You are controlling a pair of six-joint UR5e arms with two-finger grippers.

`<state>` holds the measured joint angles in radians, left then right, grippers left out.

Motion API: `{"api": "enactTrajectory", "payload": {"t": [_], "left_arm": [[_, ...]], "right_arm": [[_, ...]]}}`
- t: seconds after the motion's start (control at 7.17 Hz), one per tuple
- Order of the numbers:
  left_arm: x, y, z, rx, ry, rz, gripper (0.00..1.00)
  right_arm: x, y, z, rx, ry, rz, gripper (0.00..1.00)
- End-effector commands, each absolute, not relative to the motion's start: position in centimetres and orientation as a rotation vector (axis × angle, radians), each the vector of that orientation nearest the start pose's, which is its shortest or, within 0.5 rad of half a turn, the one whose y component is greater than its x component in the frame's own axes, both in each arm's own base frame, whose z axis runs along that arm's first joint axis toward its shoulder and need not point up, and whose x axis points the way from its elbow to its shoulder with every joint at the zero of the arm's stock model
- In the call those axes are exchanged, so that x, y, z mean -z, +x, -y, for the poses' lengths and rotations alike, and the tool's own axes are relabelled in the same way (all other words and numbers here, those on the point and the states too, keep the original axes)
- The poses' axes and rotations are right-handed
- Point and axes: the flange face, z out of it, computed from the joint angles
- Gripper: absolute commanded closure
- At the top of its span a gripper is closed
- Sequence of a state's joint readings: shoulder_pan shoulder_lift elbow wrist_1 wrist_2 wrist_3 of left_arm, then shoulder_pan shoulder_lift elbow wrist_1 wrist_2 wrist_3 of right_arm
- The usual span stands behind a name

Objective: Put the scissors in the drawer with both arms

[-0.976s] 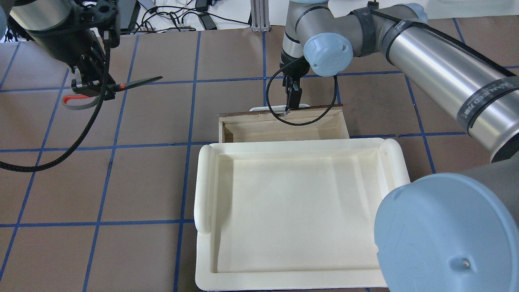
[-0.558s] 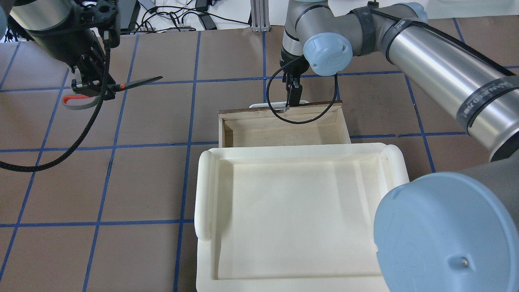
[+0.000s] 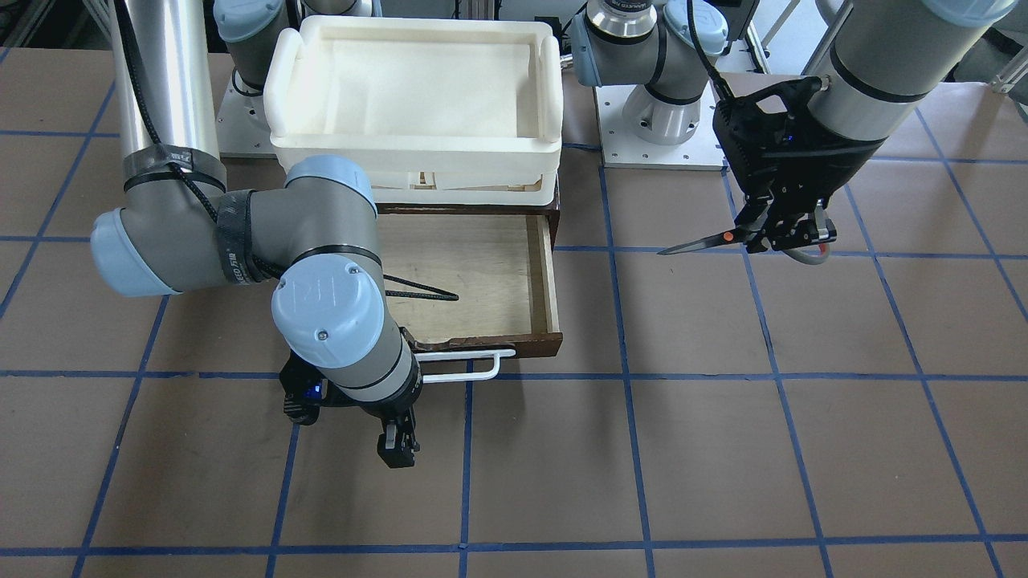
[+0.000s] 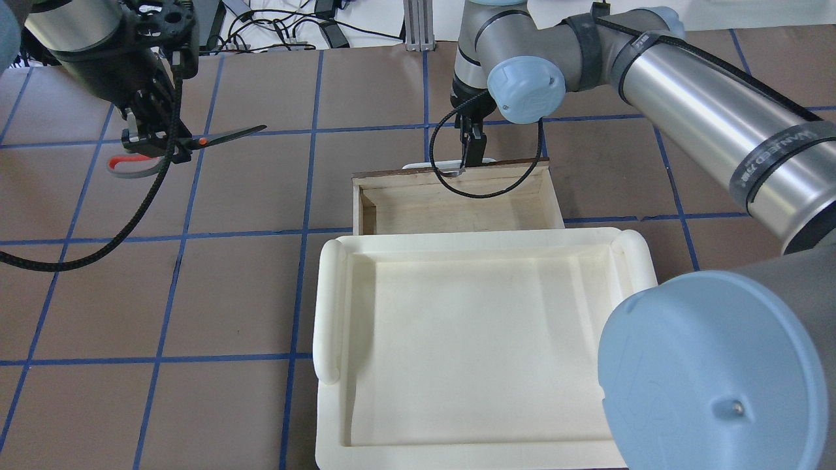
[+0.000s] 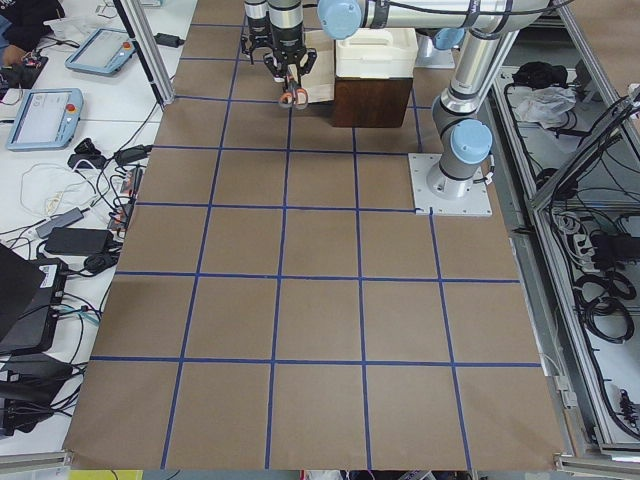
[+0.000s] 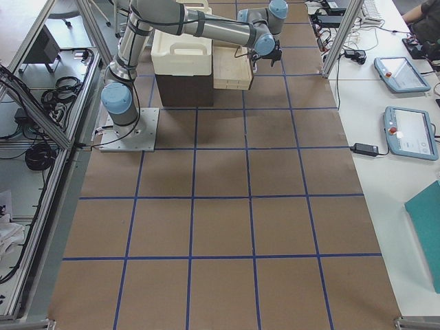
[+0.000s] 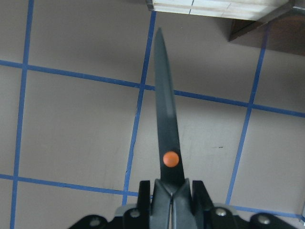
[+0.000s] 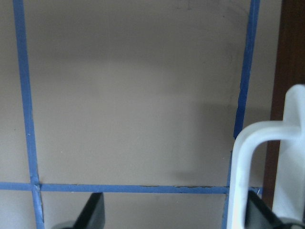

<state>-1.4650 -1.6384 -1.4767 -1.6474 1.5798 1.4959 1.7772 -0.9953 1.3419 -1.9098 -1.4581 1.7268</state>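
My left gripper is shut on the scissors just behind the orange pivot. It holds them level above the table, left of the drawer, blades pointing toward it. They also show in the front view and in the left wrist view. The dark brown drawer is pulled open, with its pale interior empty. My right gripper is open at the white bar handle. In the right wrist view its fingers stand wide apart, with the handle by the right one.
A cream-white foam tray sits on top of the cabinet above the drawer and also shows in the front view. A black cable from the right arm loops over the drawer's front. Brown table with blue grid tape all round.
The drawer has slid out a little farther, and my right gripper moved with its front, away from the robot. My left gripper stayed nearly in place with the scissors.
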Motion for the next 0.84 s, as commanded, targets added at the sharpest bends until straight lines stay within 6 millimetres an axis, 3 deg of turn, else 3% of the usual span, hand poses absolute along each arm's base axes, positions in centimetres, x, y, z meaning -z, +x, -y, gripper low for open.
{"api": "enactTrajectory", "payload": {"t": [0.0,0.42,0.7], "left_arm": [[-48.7,-9.2,52.9,-0.041,2.094,-2.442,1.00],[-48.9,-11.9,52.3,-0.055,2.163,-2.395,1.00],[-48.6,-16.0,51.5,-0.042,2.207,-2.386,1.00]], "right_arm": [[-29.2,28.5,65.9,-0.127,2.114,-2.222,0.00],[-29.7,27.6,66.4,-0.119,2.119,-2.205,0.00],[-30.3,27.5,66.5,-0.113,2.115,-2.198,0.00]]}}
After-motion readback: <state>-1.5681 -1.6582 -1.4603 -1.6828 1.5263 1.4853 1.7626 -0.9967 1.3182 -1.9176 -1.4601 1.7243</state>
